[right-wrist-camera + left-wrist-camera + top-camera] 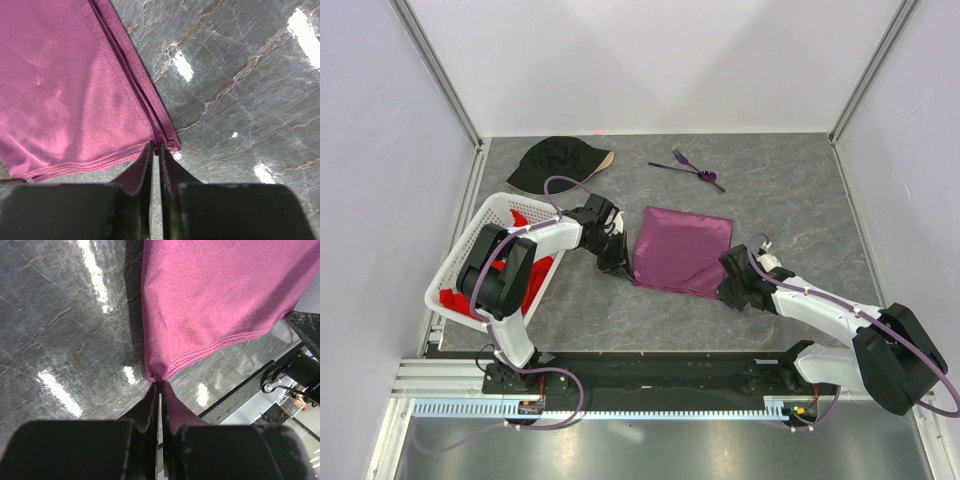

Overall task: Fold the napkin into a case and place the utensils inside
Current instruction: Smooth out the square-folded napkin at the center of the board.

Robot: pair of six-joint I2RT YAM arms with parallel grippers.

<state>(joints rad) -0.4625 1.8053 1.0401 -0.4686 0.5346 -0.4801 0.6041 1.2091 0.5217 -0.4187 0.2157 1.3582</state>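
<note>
On the left, the left gripper [160, 390] pinches the napkin [682, 250] at its near corner, clear only from its wrist. The napkin lies flat mid-table. The right gripper [155, 150] is nipped onto the other near corner. Only the overhead view shows the utensils [690, 168] beyond.

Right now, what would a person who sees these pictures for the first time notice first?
The purple napkin lies in the middle of the grey table, and its layered edges suggest it is folded. The left gripper and the right gripper each pinch one near corner of it. Behind it lie purple cutlery and a black cap, and a white basket stands at the left.
</note>
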